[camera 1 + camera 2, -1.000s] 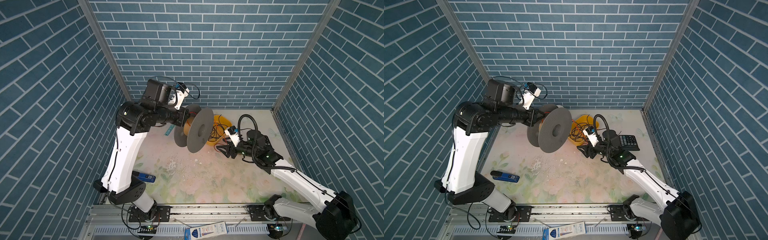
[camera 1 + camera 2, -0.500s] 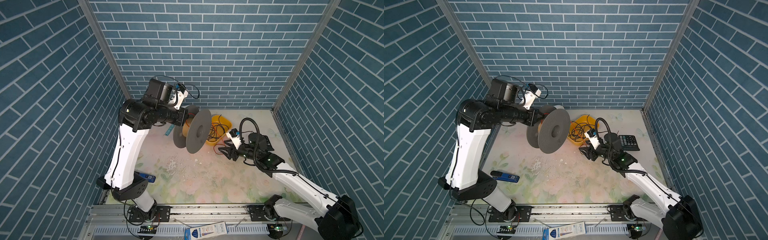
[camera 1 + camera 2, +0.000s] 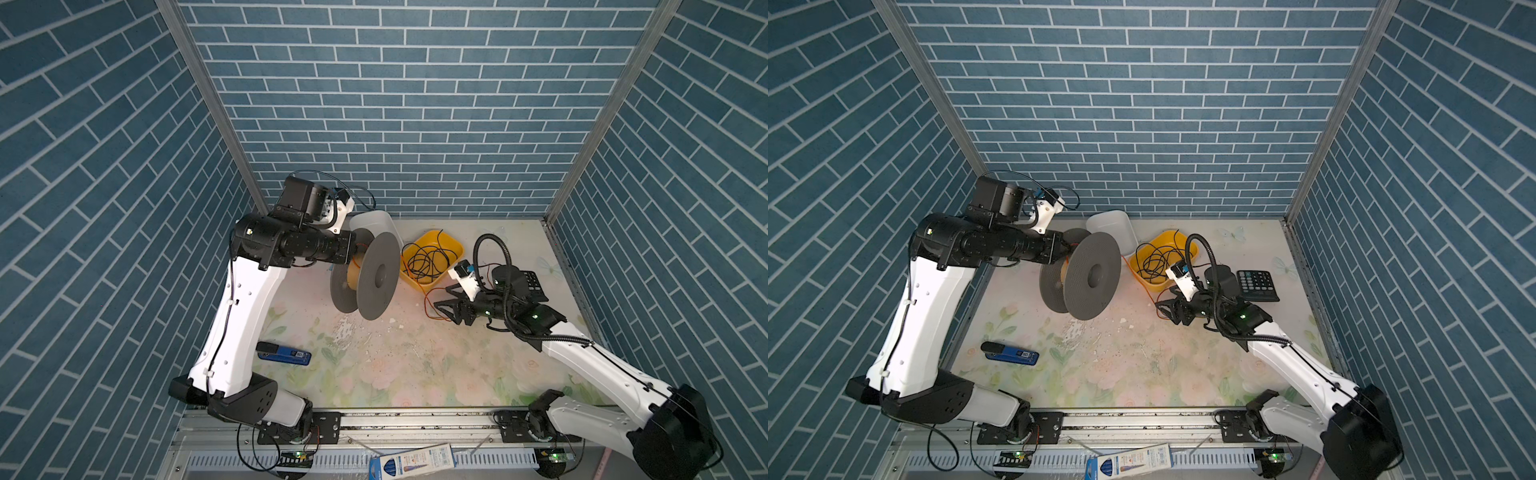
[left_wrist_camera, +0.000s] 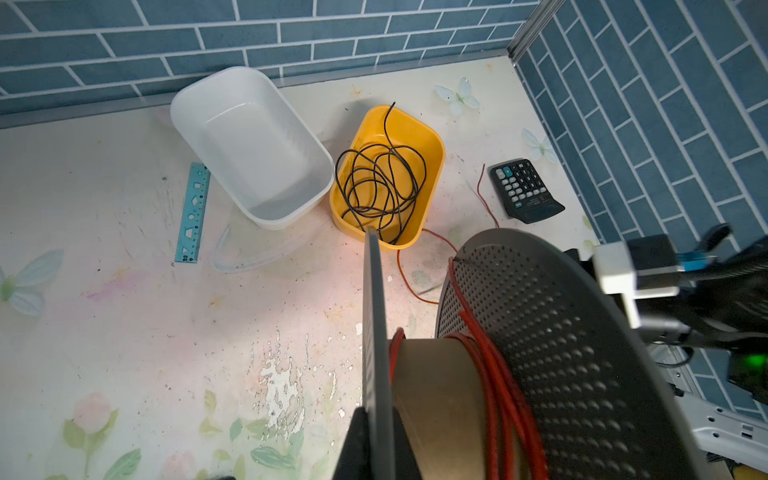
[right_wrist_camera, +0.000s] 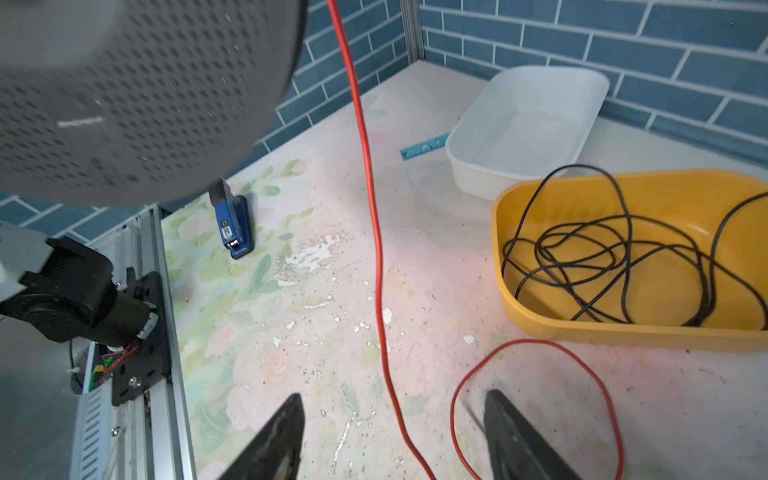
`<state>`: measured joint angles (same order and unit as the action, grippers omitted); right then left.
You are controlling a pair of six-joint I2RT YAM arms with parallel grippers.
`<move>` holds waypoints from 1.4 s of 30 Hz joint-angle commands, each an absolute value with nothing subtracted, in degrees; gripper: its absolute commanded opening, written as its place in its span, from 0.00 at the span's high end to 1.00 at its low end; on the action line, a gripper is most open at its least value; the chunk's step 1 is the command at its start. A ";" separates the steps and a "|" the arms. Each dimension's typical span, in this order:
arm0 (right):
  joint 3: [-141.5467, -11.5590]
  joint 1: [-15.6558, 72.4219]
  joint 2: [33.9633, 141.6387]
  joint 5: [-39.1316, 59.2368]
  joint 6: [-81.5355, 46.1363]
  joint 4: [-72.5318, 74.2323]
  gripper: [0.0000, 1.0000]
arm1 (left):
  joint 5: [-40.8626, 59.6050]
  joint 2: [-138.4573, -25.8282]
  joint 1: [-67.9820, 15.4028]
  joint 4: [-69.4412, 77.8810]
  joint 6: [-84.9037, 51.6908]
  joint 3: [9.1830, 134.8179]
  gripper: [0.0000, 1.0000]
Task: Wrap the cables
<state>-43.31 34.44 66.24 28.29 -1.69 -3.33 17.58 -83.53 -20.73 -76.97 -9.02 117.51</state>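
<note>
The cables are one orange-red wire [image 5: 370,166]. Part of it is wound on the brown core [image 4: 494,382] of a grey perforated spool [image 3: 376,276] [image 3: 1092,274]. From there it hangs down to the mat and ends in a loose loop [image 3: 428,299] on the mat. My left gripper [image 4: 376,440] is shut on the edge of the spool's thin flange and holds the spool in the air. My right gripper [image 5: 395,397] [image 3: 442,305] is open just above the mat. The wire runs between its fingers without touching them, and the loop curls round one fingertip [image 5: 498,411].
A yellow tub [image 3: 451,241] with a black wire tangle stands behind the right gripper, with a white tub [image 4: 249,145] next to it. A calculator [image 3: 1256,284] lies at the right, a blue stapler [image 3: 284,355] at the front left, and a teal ruler [image 4: 193,212] near the back.
The left arm has carried the spool slightly left and lower in the top views. The right gripper has edged left and its jaws have widened a little.
</note>
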 commanded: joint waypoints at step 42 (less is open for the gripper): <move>-73.85 74.97 95.58 -16.91 7.51 -9.47 1.00 | -6.69 -85.08 -18.86 -51.20 -24.05 97.13 1.00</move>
<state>-69.78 74.22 96.84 -11.07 1.78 -3.27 0.45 -87.11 -18.09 -55.86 -22.92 97.25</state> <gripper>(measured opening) 0.050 0.084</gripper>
